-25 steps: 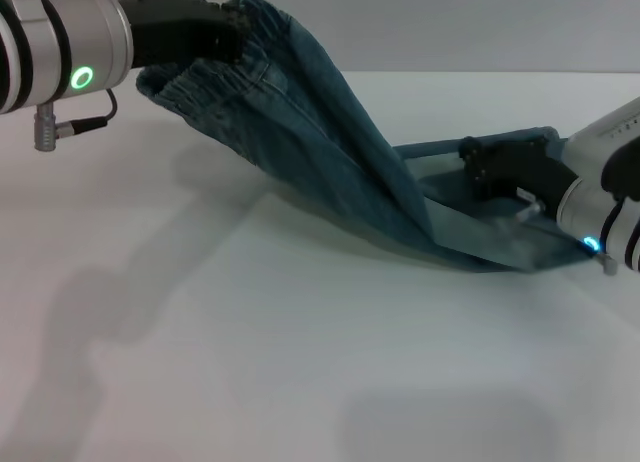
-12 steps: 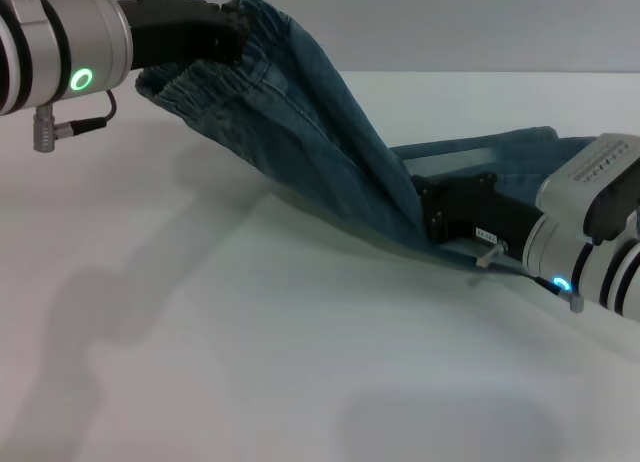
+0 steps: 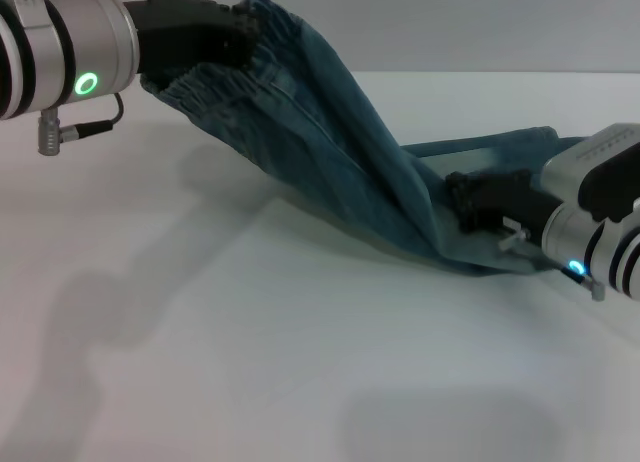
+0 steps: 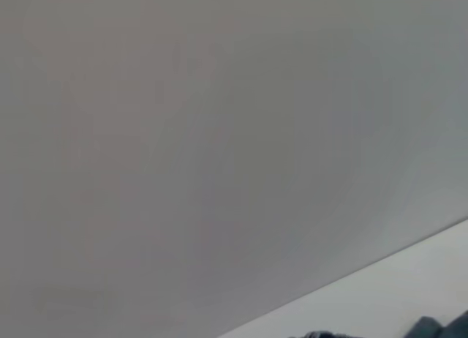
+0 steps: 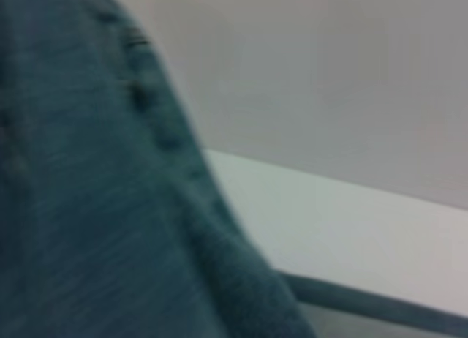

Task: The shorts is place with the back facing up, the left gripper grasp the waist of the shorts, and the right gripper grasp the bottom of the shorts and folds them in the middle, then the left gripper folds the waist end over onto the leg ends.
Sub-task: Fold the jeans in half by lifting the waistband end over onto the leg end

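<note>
1. shorts (image 3: 330, 162) stretched diagonally across the head view, from upper left down to right of centre. blue-green denim, mostly lifted off the white table (image 3: 250, 362).
2. left gripper (image 3: 235, 37) at upper left of the head frame, black claw clamped on the waist (image 3: 215, 82). the puckered elastic band hangs just under the claw, held up clear of the table. green light on the silver arm at far left.
3. right gripper (image 3: 470, 197) at right of centre in the head frame, low, down at table level. its black body is pressed into the lower end of the fabric, but the fingertips are buried in the denim: cannot tell whether the jaws are closed on cloth or open. cyan light on the arm at the right edge.
4. bottom of the shorts (image 3: 490, 147) lies flat on the table behind and around the right gripper; one straight hem edge runs from mid-frame toward the right edge.
5. cloth between the two grippers forms a draped, folded sheet sloping down to the right, with its lowest edge touching the table near the right gripper.
6. left wrist view: mostly grey wall, a strip of table in the lower right corner, a dark sliver of denim at the bottom edge.
7. right wrist view: denim fills the left half, close up and blurred; a hem strip lies on the table at lower right.
</note>
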### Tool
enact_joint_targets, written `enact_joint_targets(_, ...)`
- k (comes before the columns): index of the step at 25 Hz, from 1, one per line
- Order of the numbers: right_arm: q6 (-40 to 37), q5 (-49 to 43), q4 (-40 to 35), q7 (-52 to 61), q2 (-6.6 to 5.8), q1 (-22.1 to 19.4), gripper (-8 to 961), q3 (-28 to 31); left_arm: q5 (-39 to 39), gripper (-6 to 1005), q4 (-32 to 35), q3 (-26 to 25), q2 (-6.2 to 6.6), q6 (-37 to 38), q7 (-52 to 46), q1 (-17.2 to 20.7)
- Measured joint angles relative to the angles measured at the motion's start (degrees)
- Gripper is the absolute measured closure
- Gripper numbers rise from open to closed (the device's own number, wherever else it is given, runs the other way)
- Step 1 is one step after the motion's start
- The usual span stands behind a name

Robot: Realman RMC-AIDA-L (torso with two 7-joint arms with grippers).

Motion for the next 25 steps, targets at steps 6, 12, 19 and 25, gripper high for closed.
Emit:
enact_joint_targets(6, 0.5, 0.6, 3.9, -1.7, -0.01, -2.1, 953, 2.1, -4.5, 964, -1.1, 0.1, -0.05, -0.2, 3.0, 1.1)
enact_joint_targets(12, 0.6, 2.1, 7.4, -4.5, 0.49, -4.4, 954, 1.4, -4.9, 964, -1.8, 0.8, 0.0, -0.3, 3.1, 1.6)
enact_joint_targets(19, 0.6, 8.6, 7.4, -7.7, 0.52, -4.2, 954, -0.1, -5.1, 964, -3.5, 2.6, 0.03, -0.4, 3.8, 1.8)
enact_joint_targets(25, 0.1, 12.3, 7.7, -7.7, 0.64, -3.8, 953, -2.9, -5.7, 964, -4.2, 3.7, 0.03, -0.3, 4.3, 1.7)
